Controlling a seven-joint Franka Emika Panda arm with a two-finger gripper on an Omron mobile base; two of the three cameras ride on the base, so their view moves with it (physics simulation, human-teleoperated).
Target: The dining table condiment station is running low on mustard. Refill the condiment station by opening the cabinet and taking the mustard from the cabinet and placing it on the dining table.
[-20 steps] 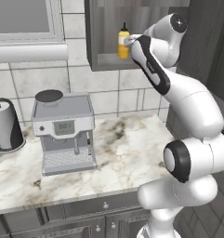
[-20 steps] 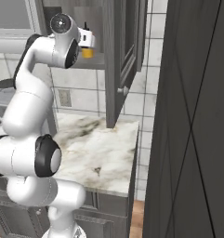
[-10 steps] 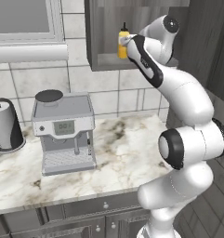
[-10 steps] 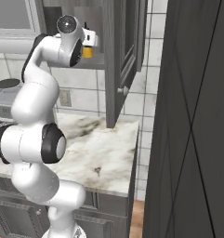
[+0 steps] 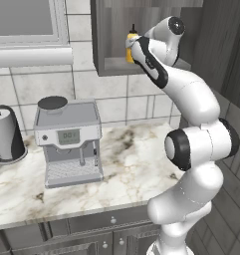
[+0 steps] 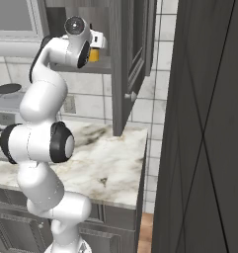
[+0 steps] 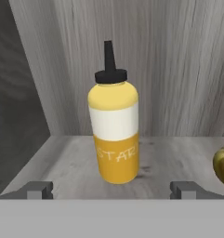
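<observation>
Our fingertips (image 7: 39, 189) stand spread wide at the frame's bottom corners, gripping nothing. Centered between them, upright on the cabinet (image 7: 178, 83) shelf, stands the mustard (image 7: 114, 132). It looks light, smooth, probably slippery; we'd grip its lower yellow body.
</observation>
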